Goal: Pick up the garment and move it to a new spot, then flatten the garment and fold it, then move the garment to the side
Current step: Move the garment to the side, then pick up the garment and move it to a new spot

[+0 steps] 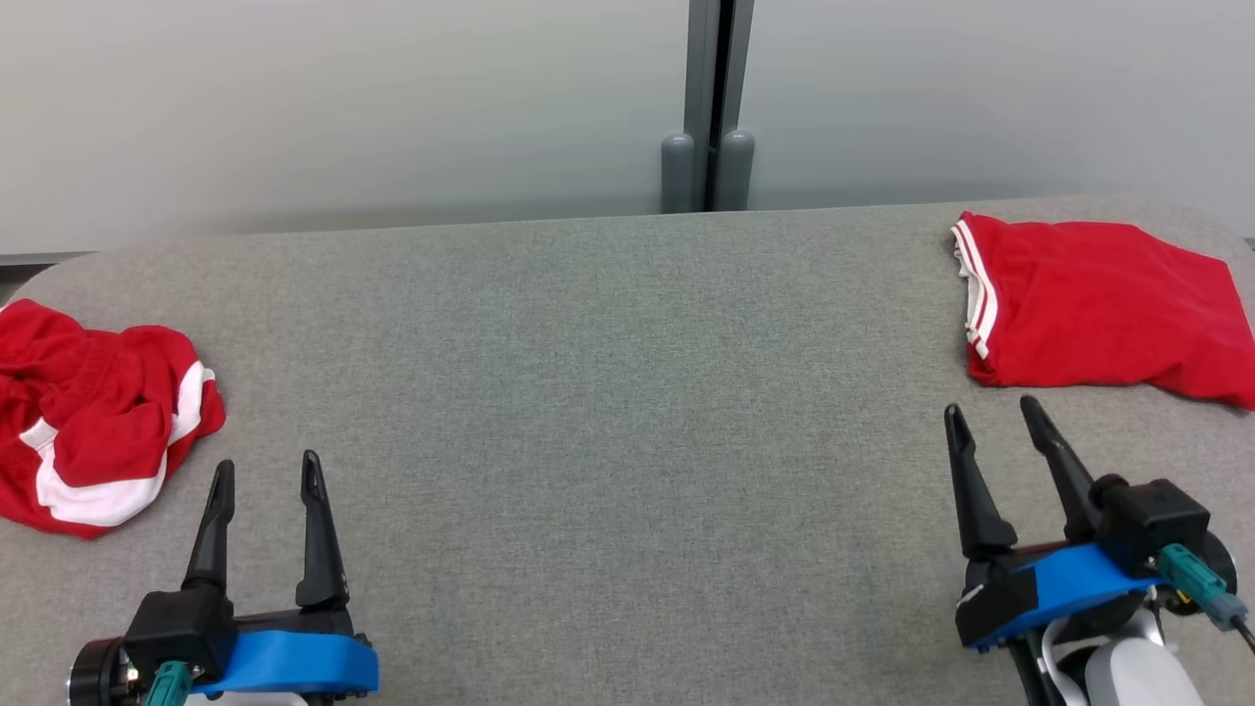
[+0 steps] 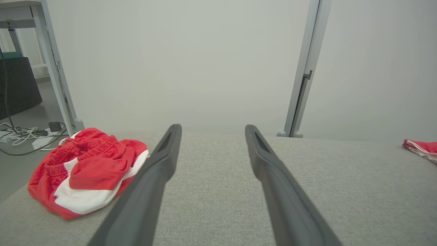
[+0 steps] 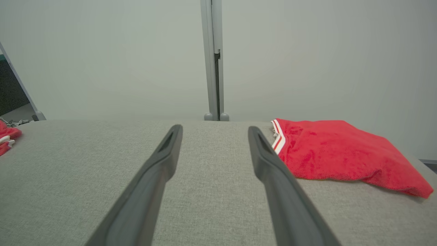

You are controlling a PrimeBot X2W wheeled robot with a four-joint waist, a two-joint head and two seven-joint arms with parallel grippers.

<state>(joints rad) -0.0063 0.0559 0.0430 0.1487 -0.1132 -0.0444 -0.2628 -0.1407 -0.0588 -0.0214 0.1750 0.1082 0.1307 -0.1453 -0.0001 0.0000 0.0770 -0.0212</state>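
Head view, nearest first: the left end effector (image 1: 267, 461) and right end effector (image 1: 990, 405) sit above the grey counter (image 1: 608, 392), fingers apart on both, nothing held. Just beside the left one lies a crumpled red-and-white garment (image 1: 93, 422) (possibly shorts). Farther back, at the right edge, a folded red garment (image 1: 1098, 309) lies flat.

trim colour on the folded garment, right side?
White stripes on red, along the folded garment's left edge; head view shows it best.
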